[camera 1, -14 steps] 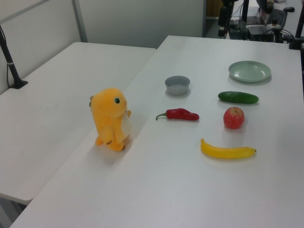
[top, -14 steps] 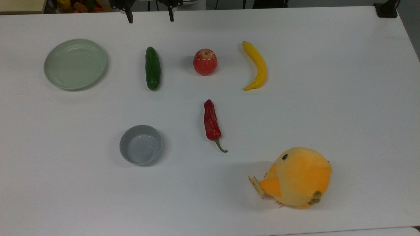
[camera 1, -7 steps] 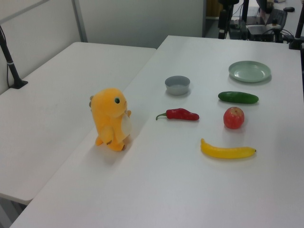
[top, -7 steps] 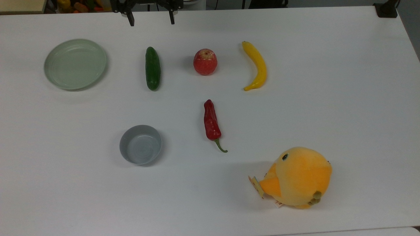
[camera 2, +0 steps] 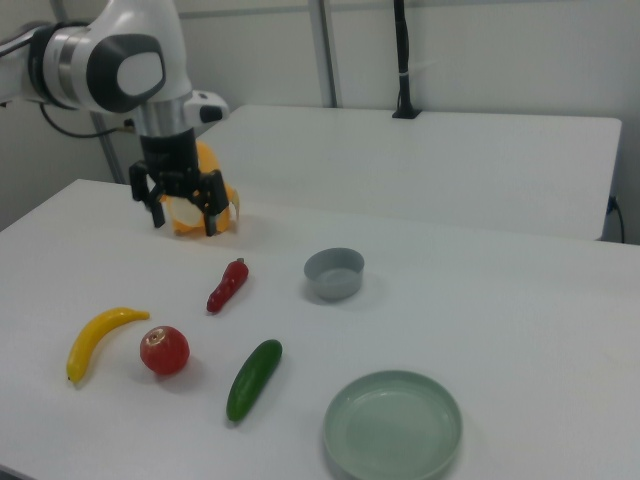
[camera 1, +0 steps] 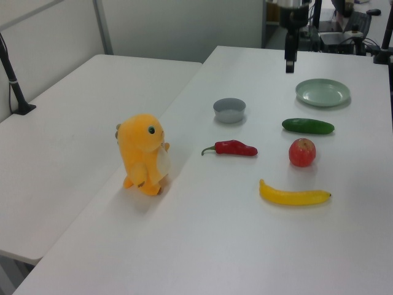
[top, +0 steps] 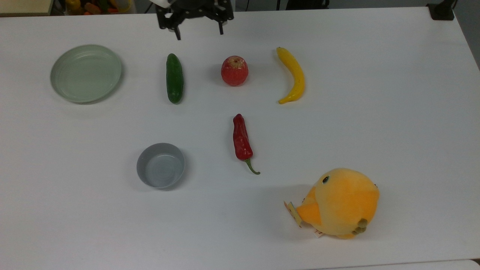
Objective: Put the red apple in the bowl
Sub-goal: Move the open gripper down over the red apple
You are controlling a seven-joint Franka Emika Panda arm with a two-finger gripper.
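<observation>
On the white table (top: pixel 393 112): gripper spread and empty, apple not yet in bowl.

Largest item, the orange plush toy (top: pixel 341 202), sits at about 4 o'clock in the top view. Pale green plate (top: pixel 86 73) lies at 10 o'clock, holding nothing. Gripper (top: pixel 197 33) hangs at 12 o'clock, fingers parted wide, gripping nothing, above the table and apart from all produce. Yellow banana (top: pixel 292 75) lies at 1 o'clock; green cucumber (top: pixel 174 78) at 11 o'clock. Grey bowl (top: pixel 161 165) stands at 7 o'clock, nothing inside. Dark-red chili pepper (top: pixel 242 140) lies near centre. Red apple (top: pixel 234 71) rests on the table between cucumber and banana, touching neither, well apart from the bowl.
</observation>
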